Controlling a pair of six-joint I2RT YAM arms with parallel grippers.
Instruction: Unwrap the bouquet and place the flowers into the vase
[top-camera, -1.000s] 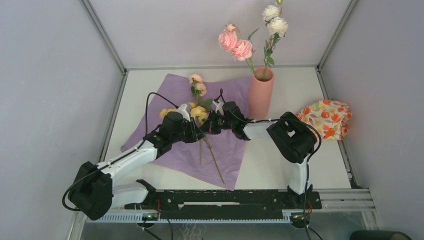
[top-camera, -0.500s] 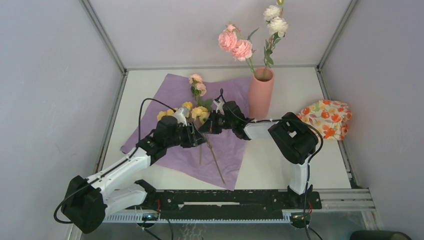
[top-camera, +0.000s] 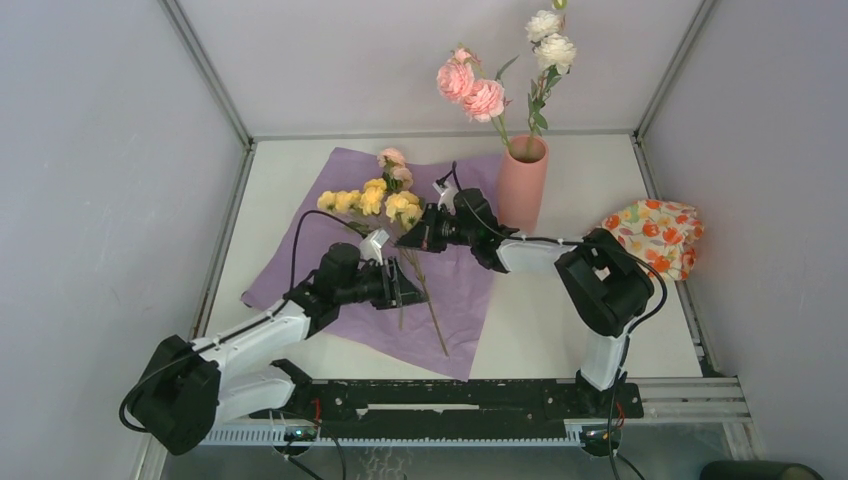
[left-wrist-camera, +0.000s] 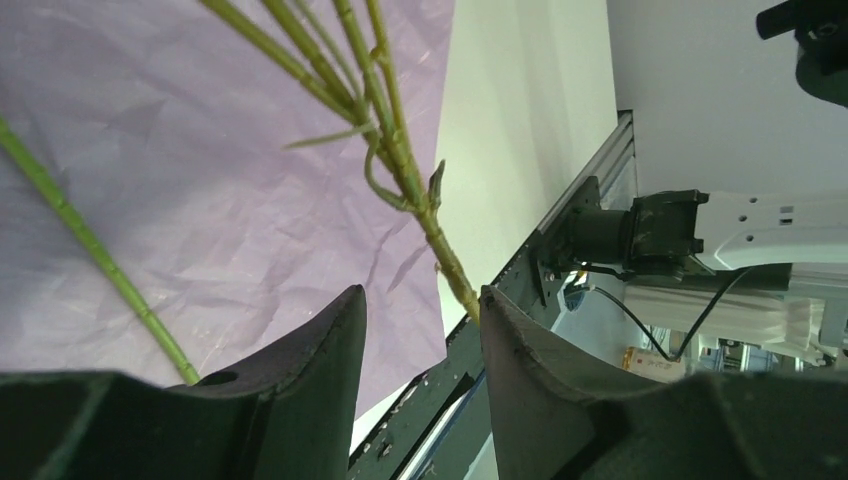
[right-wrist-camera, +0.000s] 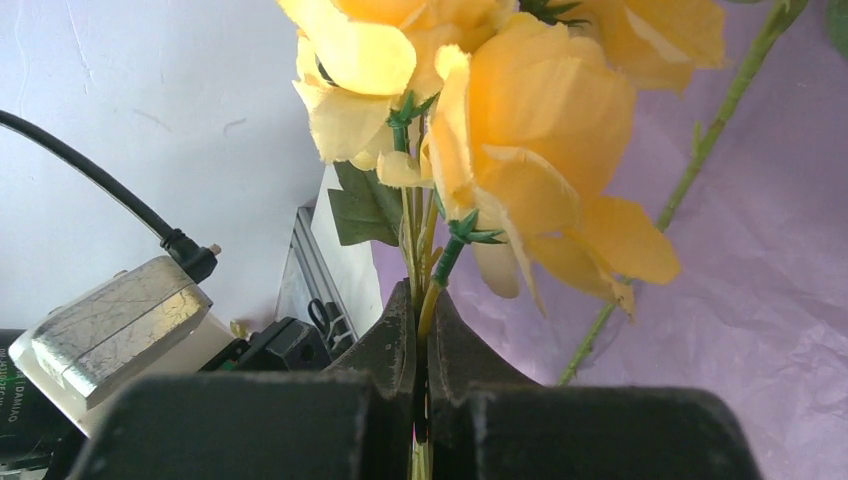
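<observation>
Two arms are reaching out from the near edge of the white table (top-camera: 560, 330). The left gripper (top-camera: 412, 292) is hovering low over one sheet of crinkled purple paper (top-camera: 460, 310), its two dark fingers (left-wrist-camera: 330, 350) standing apart with nothing between them. The tips of thin, knobbly green stems (left-wrist-camera: 400, 170) are lying just ahead of that gap, not in it. Just beyond, the right gripper (right-wrist-camera: 421, 330) is pinching tight on the thin stems right under a cluster of yellow roses (top-camera: 372, 200), whose soft cloth-like petals are fanning out to the left. Two peach roses (top-camera: 395, 165) are lying on the paper behind them. To the right, one matte salmon-pink cylindrical vase (top-camera: 522, 190) is standing upright, touching the paper's far corner. It is holding two stems, one of pink roses (top-camera: 470, 85) and one of white roses (top-camera: 550, 45). One orange-flowered cloth bundle (top-camera: 655, 235) is sitting well apart at the right wall.
</observation>
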